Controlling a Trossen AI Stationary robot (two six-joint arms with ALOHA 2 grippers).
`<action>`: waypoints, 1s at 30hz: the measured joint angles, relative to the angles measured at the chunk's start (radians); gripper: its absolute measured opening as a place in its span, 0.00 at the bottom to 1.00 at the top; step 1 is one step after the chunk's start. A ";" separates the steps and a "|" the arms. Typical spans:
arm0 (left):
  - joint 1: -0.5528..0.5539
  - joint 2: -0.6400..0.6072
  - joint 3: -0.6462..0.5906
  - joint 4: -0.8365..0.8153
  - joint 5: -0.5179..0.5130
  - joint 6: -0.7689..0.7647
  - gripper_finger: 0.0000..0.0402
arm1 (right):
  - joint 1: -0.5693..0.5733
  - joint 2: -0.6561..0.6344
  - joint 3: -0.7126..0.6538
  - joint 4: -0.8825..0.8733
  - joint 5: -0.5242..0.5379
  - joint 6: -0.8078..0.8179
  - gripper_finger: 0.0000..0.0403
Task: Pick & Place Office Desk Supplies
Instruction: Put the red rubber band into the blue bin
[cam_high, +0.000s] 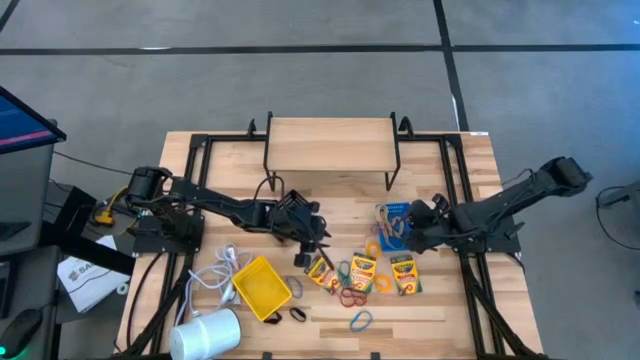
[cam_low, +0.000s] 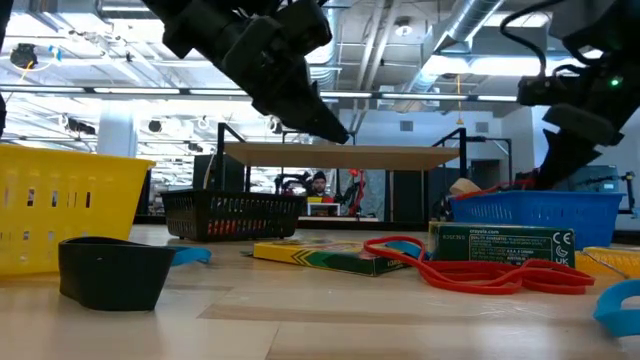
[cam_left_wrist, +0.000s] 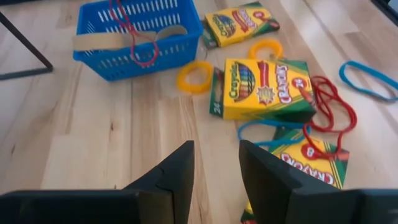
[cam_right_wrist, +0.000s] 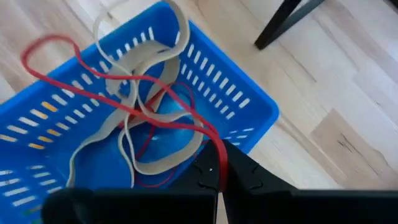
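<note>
Three yellow-and-green crayon boxes (cam_high: 362, 270) lie flat on the wooden table, with loose rubber-band rings (cam_high: 351, 295) around them. My left gripper (cam_left_wrist: 214, 180) hovers open over bare wood just left of the boxes, nothing between its fingers. The blue bin (cam_high: 392, 225) holds a tan band (cam_right_wrist: 140, 112) and a red rubber band (cam_right_wrist: 146, 102). My right gripper (cam_right_wrist: 217, 177) stands at the bin's rim, shut on the red band. A yellow bin (cam_high: 262, 288) sits near the front left. A black bin (cam_low: 235, 215) shows in the low view. My right gripper pinches one strand of the red rubber band (cam_right_wrist: 214, 146) between its two fingertips, slanting down from above at the blue bin's rim. The rest of the band lies slack inside the bin, tangled with the tan band, and one loop (cam_right_wrist: 37, 46) hangs over the opposite rim.
A wooden shelf on a black frame (cam_high: 330, 145) stands at the far middle. A white coiled cable (cam_high: 225, 270) and a white cylinder (cam_high: 205, 335) lie at the front left. Small dark bands (cam_high: 298, 315) and a blue band (cam_high: 360, 320) lie near the front edge.
</note>
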 joint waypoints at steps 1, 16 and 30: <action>0.000 0.000 0.000 0.005 0.000 0.000 0.30 | 0.000 0.006 0.000 -0.001 -0.014 -0.001 0.00; 0.000 0.012 0.000 0.055 0.000 0.000 0.30 | 0.043 0.024 0.000 0.006 -0.032 -0.059 0.29; 0.000 0.054 -0.016 0.117 0.060 -0.019 0.30 | 0.075 0.024 0.000 0.044 -0.066 -0.099 0.52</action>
